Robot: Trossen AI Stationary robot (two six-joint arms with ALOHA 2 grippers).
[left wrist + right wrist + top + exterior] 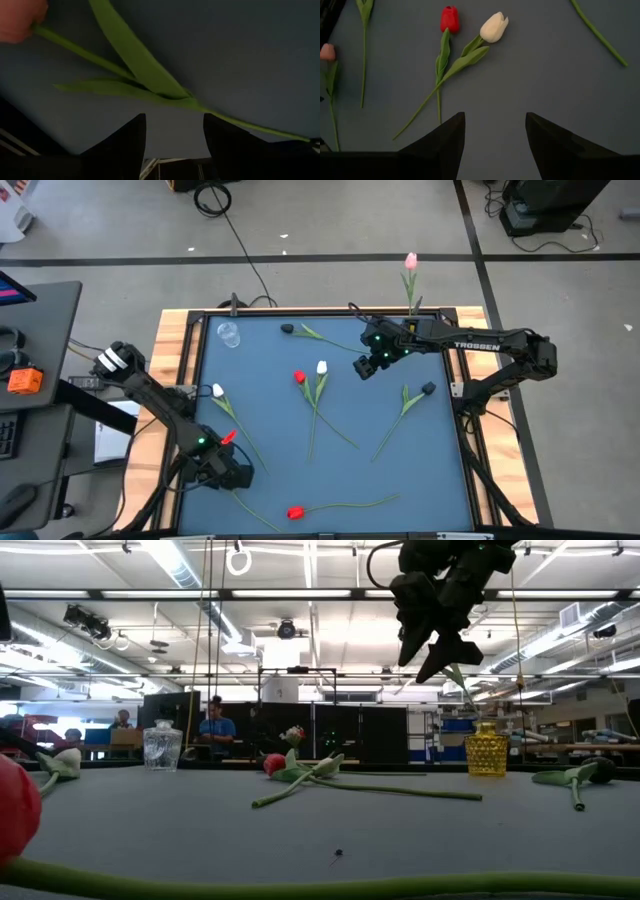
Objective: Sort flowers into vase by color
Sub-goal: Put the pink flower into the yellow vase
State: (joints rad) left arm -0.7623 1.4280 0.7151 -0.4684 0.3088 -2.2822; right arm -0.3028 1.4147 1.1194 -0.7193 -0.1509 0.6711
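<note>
Several tulips lie flat on the blue mat (430, 470). A red one (299, 377) and a white one (321, 367) lie with crossed stems at the middle. My right gripper (364, 370) hangs open above the mat just to their right; its wrist view shows the red head (449, 19) and the white head (494, 27) ahead. My left gripper (238, 476) is open, low over the near left corner. Its fingers stand just short of a pink tulip's stem (150, 85), head (15, 20) off to one side. A pink tulip (410, 260) stands in the yellow vase (486, 748).
A clear glass vase (229, 333) stands at the far left. Dark tulips lie at the far edge (288, 329) and at the right (428, 389). A white tulip (217, 391) lies at the left, a red one (295, 512) along the near edge. People sit in the room behind.
</note>
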